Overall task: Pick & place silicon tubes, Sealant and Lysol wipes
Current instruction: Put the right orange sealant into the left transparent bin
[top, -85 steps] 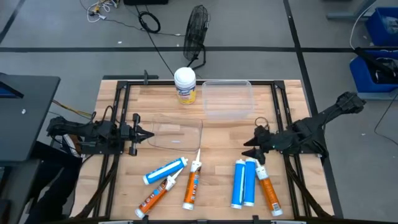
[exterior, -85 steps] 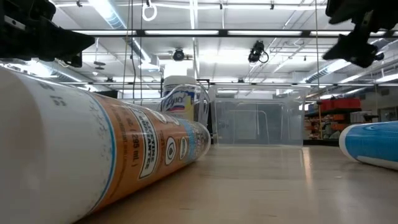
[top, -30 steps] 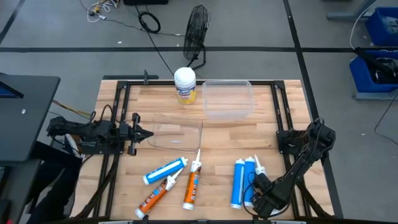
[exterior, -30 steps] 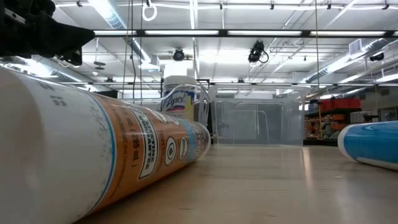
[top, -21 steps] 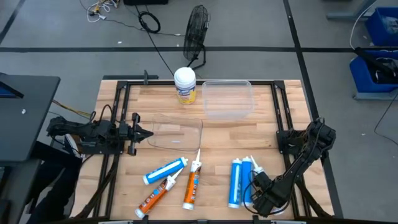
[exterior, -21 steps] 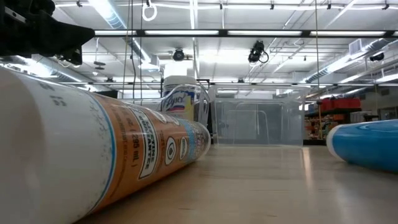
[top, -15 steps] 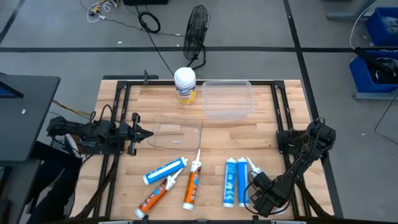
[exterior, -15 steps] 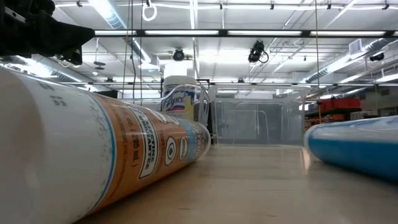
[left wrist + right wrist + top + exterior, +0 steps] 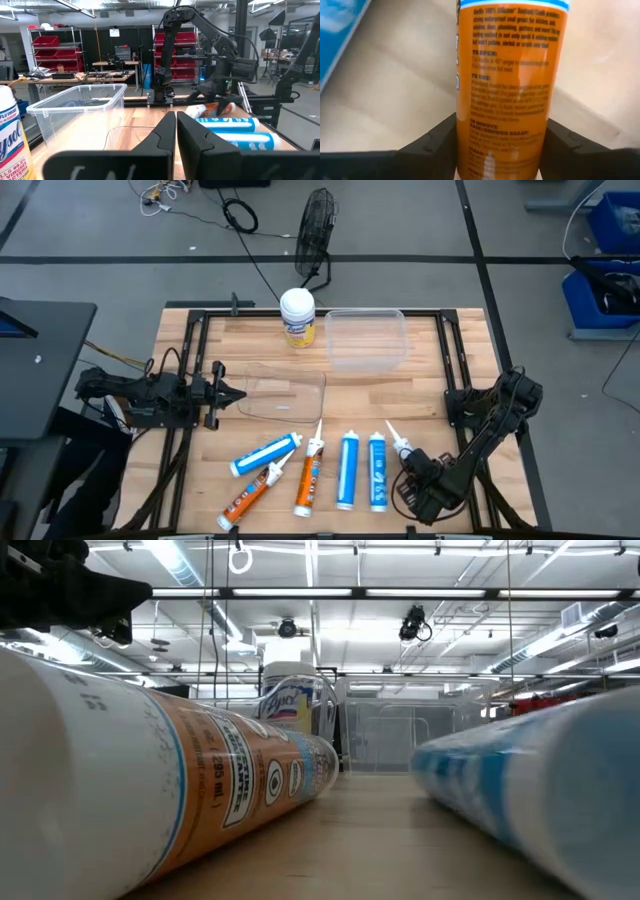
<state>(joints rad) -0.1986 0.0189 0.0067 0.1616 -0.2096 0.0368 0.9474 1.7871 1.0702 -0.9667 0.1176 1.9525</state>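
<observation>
At table's near right corner: right gripper (image 9: 425,480) clamping onto orange cartridge (image 9: 507,75). Left gripper (image 9: 228,394) clenched, idling at left edge. Clear bin (image 9: 366,337) holding nothing yet; Lysol wipes (image 9: 297,317) standing beside it. Everything left to place.

The orange cartridge (image 9: 507,85) ran off the right wrist view's top and bottom edges. A blue cartridge (image 9: 540,790) blurred across the low view's right side, hiding the clear bin (image 9: 385,735) partly.
</observation>
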